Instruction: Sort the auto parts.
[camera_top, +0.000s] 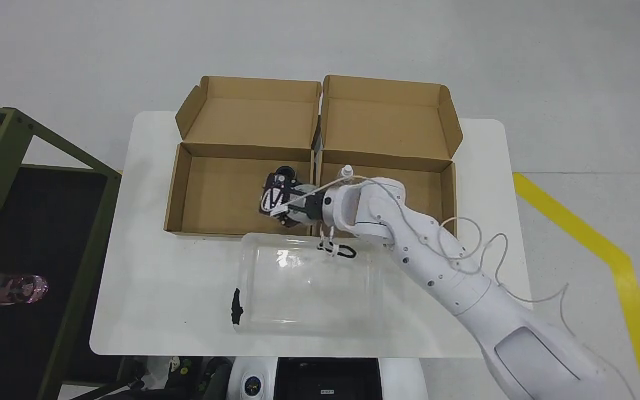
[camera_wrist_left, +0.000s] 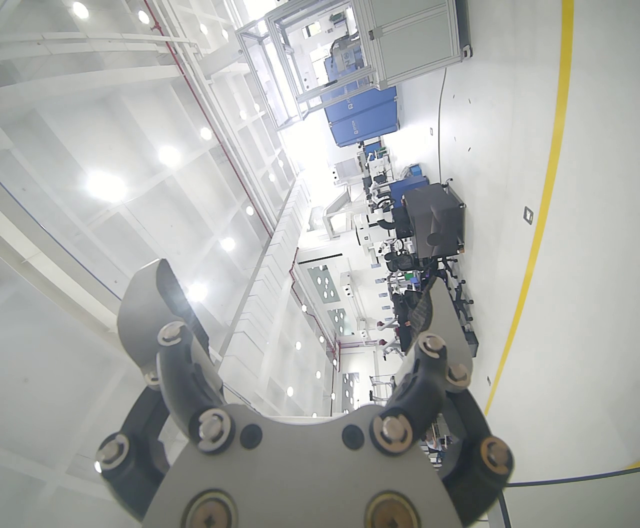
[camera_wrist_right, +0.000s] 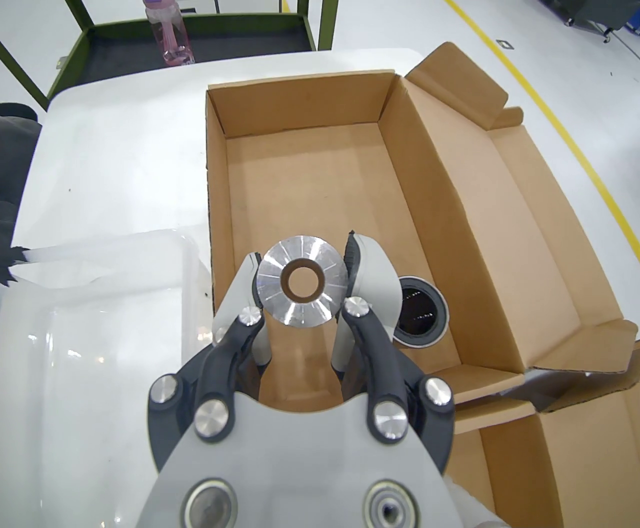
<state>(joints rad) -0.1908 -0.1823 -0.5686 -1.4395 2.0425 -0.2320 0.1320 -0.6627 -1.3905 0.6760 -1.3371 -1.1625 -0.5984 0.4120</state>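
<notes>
Right wrist view looks down past the right end effector (camera_wrist_right: 302, 255), whose fingers are pinching a silver metal disc with a round centre hole (camera_wrist_right: 272, 280) by its rim. The disc's flat face is turned toward the wrist, so its axis runs roughly along the line of the fingers. It hangs above the brown floor of an open cardboard box (camera_wrist_right: 310, 175), close to the box's near corner, not touching the cardboard.

Just beside one finger, on the box floor, lies a black round part with a pale rim (camera_wrist_right: 419, 312). It sits between the end effector and the wall on the box's lid side. It looks like the only thing the disc could strike on the way down, so I judge the drop should favour the bare floor away from it.

On the other side of the box wall stands a clear plastic bin (camera_wrist_right: 100, 310) on the white bench (camera_wrist_right: 115, 165). In the top view one small black thing sits at the bin, at its far side (camera_top: 236, 305). It may be a part not yet sorted.

The left end effector (camera_wrist_left: 292, 305) is spread wide, holds nothing and points up toward the ceiling lights, well away from the work. The right arm is plainly the nearer one.
</notes>
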